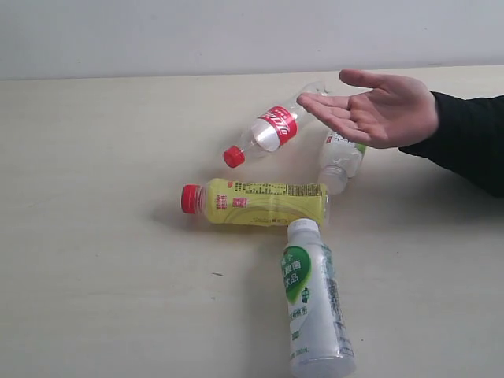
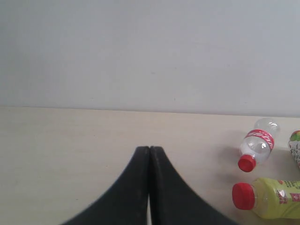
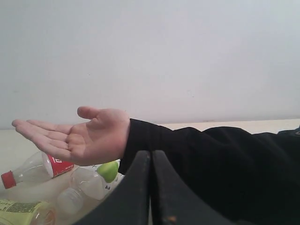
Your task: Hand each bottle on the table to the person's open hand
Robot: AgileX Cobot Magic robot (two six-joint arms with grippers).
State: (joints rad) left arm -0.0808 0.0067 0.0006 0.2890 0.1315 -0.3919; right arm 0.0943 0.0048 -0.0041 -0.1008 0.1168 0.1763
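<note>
Several bottles lie on the table [image 1: 94,260]: a clear bottle with red cap and label [image 1: 272,131] [image 2: 256,143] [image 3: 35,169], a yellow bottle with red cap [image 1: 256,202] [image 2: 272,197] [image 3: 21,212], a whitish green-labelled bottle [image 1: 313,303] nearest the front, and another whitish bottle [image 1: 341,160] [image 3: 91,180] partly under the person's open hand [image 1: 376,109] [image 3: 77,136]. The hand hovers palm up on a black sleeve. Neither gripper shows in the exterior view. My left gripper [image 2: 149,149] is shut and empty, left of the bottles. My right gripper [image 3: 151,153] is shut and empty, near the sleeve.
A plain pale wall [image 1: 236,31] runs behind the table's far edge. The black-sleeved forearm [image 1: 472,138] [image 3: 220,164] reaches in from the right, above the table.
</note>
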